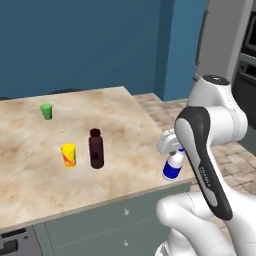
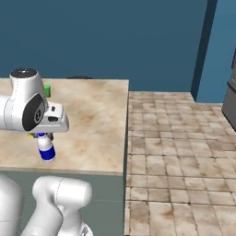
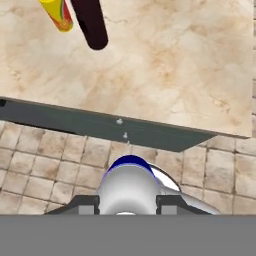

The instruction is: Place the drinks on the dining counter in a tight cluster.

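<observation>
Carry step: gripper [image 1: 172, 150] clamped on white bottle [image 1: 173, 168], held upright by the neck, blue band low on the body. Bottle in the air, near the desk [image 1: 115, 107] front edge; hand view looks down past the bottle top [image 3: 129, 182] at floor tiles and cabinet front, so likely just off or right at the edge, not yet over the top proper. Cannot tell exact overhang from base views.

Maroon bottle [image 1: 96, 148] upright on desk, mid-top, yellow cup [image 1: 68, 155] just beside it on its left. Green cup [image 1: 46, 111] further back, well apart. Same maroon bottle [image 3: 90, 22] and yellow cup [image 3: 56, 14] at top of hand view. Third drink, the dark grey-black one: not spotted, left out.

Progress guess: one drink standing, second in transit, nothing clustered yet.

Next move, as judged: swing inward over the marble toward the maroon bottle, lower until base sits flat, release close beside it without knocking it. Risk: tall maroon bottle tips if brushed by bottle or fingers; yellow cup crowds one side, so approach from the free side.

Labels: blue band on white bottle, no readable text. Red-orange pattern on yellow cup, no lettering legible. Maroon bottle plain.
</observation>
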